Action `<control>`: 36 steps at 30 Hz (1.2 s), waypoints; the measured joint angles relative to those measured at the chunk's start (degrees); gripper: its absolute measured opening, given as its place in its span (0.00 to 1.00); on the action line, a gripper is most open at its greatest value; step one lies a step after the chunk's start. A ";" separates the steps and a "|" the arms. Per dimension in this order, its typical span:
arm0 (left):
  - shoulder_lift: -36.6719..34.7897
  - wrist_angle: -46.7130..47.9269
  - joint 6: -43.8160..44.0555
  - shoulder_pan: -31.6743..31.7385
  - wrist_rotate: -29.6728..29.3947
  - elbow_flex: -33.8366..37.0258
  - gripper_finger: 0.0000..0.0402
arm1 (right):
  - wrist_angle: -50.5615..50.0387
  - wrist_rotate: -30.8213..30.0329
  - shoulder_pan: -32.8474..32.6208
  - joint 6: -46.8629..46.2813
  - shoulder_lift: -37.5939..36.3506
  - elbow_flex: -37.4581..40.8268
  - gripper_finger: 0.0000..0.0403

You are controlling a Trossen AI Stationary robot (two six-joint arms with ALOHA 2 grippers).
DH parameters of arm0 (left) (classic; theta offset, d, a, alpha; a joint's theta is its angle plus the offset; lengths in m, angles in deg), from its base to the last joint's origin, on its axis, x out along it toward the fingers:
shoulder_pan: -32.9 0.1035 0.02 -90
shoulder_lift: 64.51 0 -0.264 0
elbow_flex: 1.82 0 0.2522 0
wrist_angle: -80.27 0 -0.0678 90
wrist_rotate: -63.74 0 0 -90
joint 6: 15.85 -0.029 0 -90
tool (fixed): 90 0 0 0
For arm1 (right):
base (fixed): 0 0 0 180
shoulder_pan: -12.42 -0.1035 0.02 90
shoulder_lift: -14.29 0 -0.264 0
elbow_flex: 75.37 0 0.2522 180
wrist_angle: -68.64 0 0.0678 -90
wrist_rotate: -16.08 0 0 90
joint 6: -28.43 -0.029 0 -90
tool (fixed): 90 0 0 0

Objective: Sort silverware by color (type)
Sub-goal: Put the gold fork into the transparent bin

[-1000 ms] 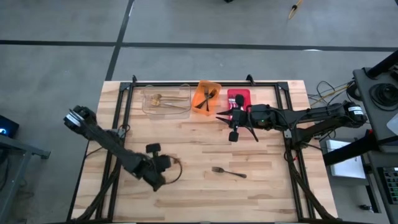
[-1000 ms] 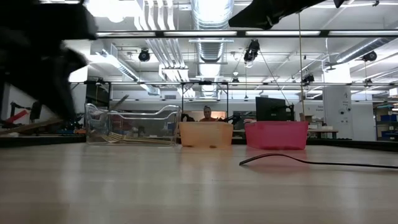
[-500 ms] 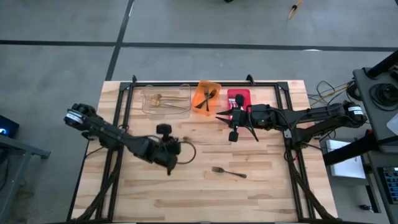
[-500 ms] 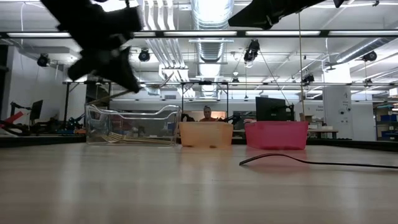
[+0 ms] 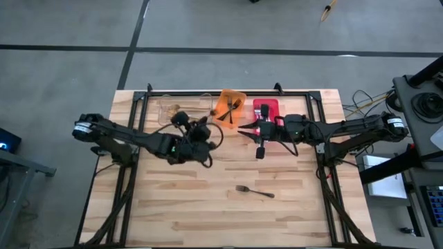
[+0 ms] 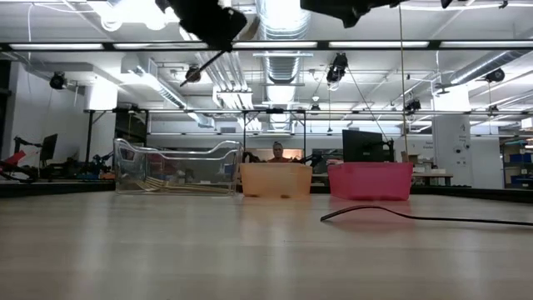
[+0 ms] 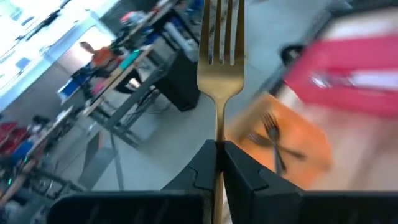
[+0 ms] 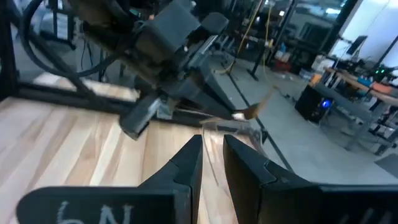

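My left gripper (image 5: 205, 133) hangs high over the table just in front of the clear bin (image 5: 184, 111), shut on a gold fork (image 7: 219, 68) whose tines point away from it. In the low view the fork (image 6: 202, 67) sticks out slanting below that gripper (image 6: 210, 18). My right gripper (image 5: 252, 133) hovers by the near edge of the red bin (image 5: 266, 108). Its fingers (image 8: 189, 158) stand a little apart with nothing between them. A black fork (image 5: 254, 191) lies flat on the table nearer the front. The orange bin (image 5: 230, 107) holds black forks. My left gripper pinches the gold fork's neck (image 7: 219, 140), just below the tines, between its two fingers. The fingers lie along the fork and point nearly level toward the bins. The fork is lifted clear of the table, and its handle runs back between the fingers.
The three bins stand in a row along the table's far edge, and the clear one holds gold pieces (image 5: 181, 114). A dark frame (image 5: 228, 93) runs around the table's far and side edges. The two grippers are close together in front of the orange bin.
My left gripper has risen from near the table's front left and swung toward the far edge and the bins, carrying the gold fork clear of the table. It has tipped from pointing down to nearly level. My right gripper has stayed where it was.
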State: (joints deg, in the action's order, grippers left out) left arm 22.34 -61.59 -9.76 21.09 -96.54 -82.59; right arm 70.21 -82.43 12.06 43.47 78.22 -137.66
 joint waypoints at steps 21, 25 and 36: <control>4.33 -0.70 2.64 0.26 -1.26 -7.34 0.00 | 3.03 -4.39 2.98 -25.43 0.05 0.09 0.24; 4.33 -1.06 2.81 0.27 -1.03 -7.34 0.00 | 2.98 -4.52 3.58 -25.27 0.05 0.46 0.36; 5.22 -2.83 3.47 0.30 -0.58 -7.20 0.00 | 19.74 -3.28 3.67 -9.71 10.23 0.66 0.58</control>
State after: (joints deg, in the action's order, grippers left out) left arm 27.56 -64.42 -6.29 21.39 -97.12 -89.79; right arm 89.95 -85.71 15.73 33.76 88.45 -137.00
